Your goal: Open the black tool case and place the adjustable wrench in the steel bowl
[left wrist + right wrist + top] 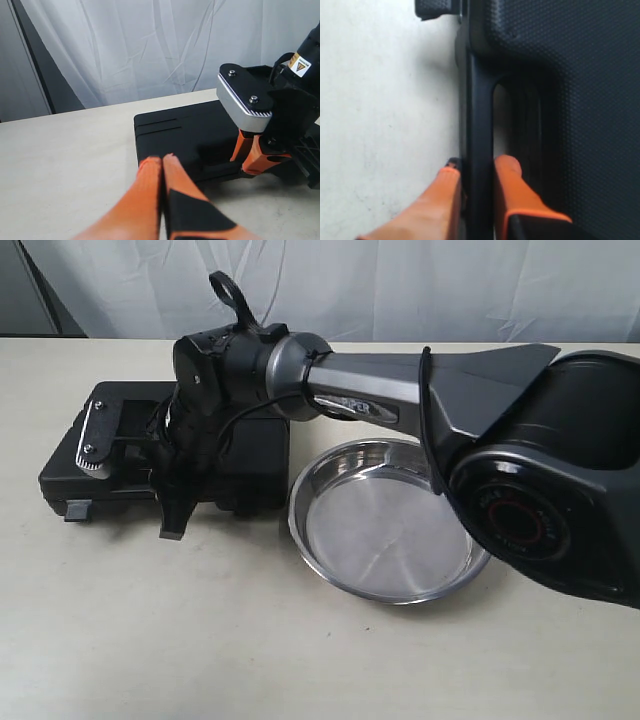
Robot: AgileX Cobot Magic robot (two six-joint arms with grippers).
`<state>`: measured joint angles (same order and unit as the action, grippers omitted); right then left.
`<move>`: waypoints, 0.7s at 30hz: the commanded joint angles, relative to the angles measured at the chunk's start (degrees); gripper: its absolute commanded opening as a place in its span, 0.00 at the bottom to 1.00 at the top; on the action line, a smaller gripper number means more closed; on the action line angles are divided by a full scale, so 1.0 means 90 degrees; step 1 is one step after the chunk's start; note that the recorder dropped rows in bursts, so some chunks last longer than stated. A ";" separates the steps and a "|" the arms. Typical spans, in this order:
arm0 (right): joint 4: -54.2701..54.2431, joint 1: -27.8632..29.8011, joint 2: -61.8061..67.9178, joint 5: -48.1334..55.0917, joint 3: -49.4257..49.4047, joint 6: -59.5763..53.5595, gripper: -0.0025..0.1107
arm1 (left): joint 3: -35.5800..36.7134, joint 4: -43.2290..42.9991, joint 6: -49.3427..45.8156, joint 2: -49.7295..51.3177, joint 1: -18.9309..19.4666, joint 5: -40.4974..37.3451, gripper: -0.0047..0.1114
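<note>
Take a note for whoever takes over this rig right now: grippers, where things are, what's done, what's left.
Right gripper: jaws closed on the handle of the black tool case.
Left gripper: jaws shut, empty, above the table near the case.
Steel bowl: empty, beside the case.
Done: handle gripped; lid not yet raised.
Left: open the case, put the adjustable wrench (not visible) in the bowl.
</note>
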<state>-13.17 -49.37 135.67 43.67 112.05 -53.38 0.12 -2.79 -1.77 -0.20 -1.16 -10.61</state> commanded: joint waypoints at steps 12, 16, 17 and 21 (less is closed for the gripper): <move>-0.0426 0.0001 -0.0012 0.0051 0.0027 -0.0020 0.02 | -0.0013 0.0010 0.0006 0.0023 -0.0007 0.0027 0.04; -0.0438 0.0001 0.0062 0.0051 0.0027 -0.0020 0.02 | -0.0013 0.0010 0.0006 0.0023 -0.0007 0.0027 0.04; -0.0438 0.0001 0.0062 0.0051 0.0027 -0.0020 0.02 | -0.0013 0.0010 0.0006 0.0023 -0.0007 0.0027 0.04; -0.0495 0.0001 0.0076 0.0064 0.0027 -0.0020 0.02 | -0.0013 0.0010 0.0006 0.0023 -0.0007 0.0027 0.04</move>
<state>-16.33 -49.36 136.81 45.10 111.93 -53.35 0.12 -2.79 -1.77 -0.20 -1.16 -10.61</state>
